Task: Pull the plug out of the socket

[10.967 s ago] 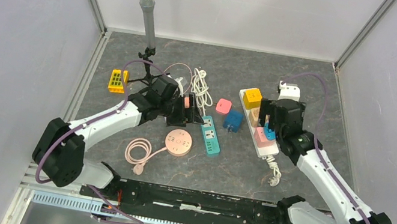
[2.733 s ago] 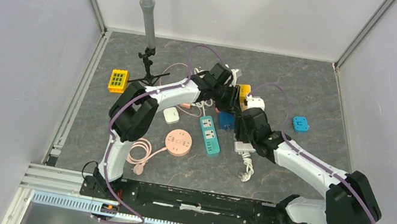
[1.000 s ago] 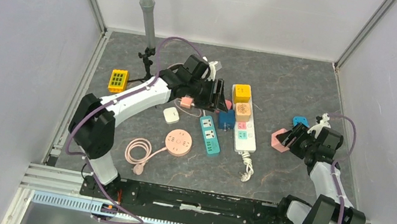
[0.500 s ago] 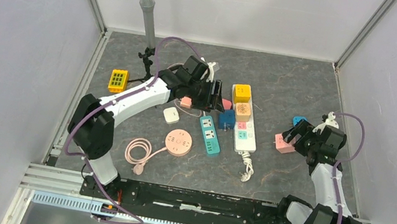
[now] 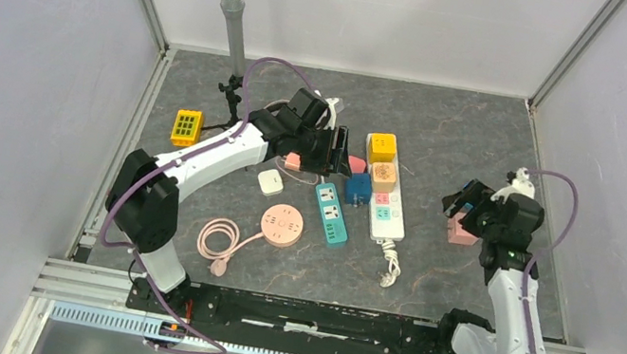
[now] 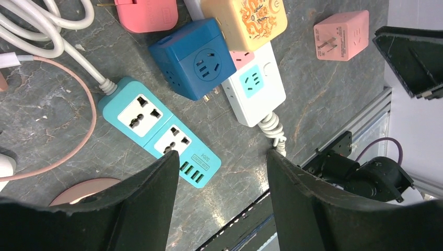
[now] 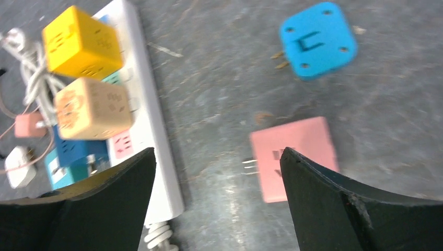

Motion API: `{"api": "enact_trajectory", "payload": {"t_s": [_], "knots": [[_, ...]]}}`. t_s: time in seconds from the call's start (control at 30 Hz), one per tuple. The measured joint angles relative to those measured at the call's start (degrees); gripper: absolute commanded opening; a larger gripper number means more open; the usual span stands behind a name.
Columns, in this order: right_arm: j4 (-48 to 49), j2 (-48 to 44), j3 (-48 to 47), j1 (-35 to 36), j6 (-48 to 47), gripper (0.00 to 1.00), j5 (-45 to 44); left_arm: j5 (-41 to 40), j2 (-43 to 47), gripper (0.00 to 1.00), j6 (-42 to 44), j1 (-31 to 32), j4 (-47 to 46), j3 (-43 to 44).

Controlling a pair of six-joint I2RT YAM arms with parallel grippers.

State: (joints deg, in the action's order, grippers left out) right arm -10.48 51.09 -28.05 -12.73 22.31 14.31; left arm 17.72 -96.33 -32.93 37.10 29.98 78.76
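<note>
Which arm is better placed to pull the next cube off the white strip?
Probably left. The left end effector is open near the strip, where the yellow cube and beige cube sit plugged in. The right end effector is far off, above a loose pink plug.

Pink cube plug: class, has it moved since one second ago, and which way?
Yes. The pink cube plug has shifted right, farther from the white power strip.

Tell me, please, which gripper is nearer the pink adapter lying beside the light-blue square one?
Right. The right gripper hovers open right over the pink adapter; the left gripper is across the white power strip, far off.
</note>
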Motion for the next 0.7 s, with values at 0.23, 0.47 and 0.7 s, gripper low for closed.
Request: {"api": "enact_trajectory", "payload": {"t_s": [0.23, 0.47, 0.7], "knots": [[4.4, 1.3, -0.1, 16.5, 0.8, 0.96, -1.5, -1.4, 0.0, 0.72, 0.0, 0.0, 0.0, 0.0], [8.0, 11.0, -6.6, 31.2, -0.7, 0.96, -9.2, -2.7, 0.0, 0.75, 0.0, 0.0, 0.1, 0.0], [9.6, 24.2, -16.7, 40.1, -2.8, 0.93, -21.5, -2.8, 0.0, 0.78, 0.0, 0.0, 0.3, 0.0]]}}
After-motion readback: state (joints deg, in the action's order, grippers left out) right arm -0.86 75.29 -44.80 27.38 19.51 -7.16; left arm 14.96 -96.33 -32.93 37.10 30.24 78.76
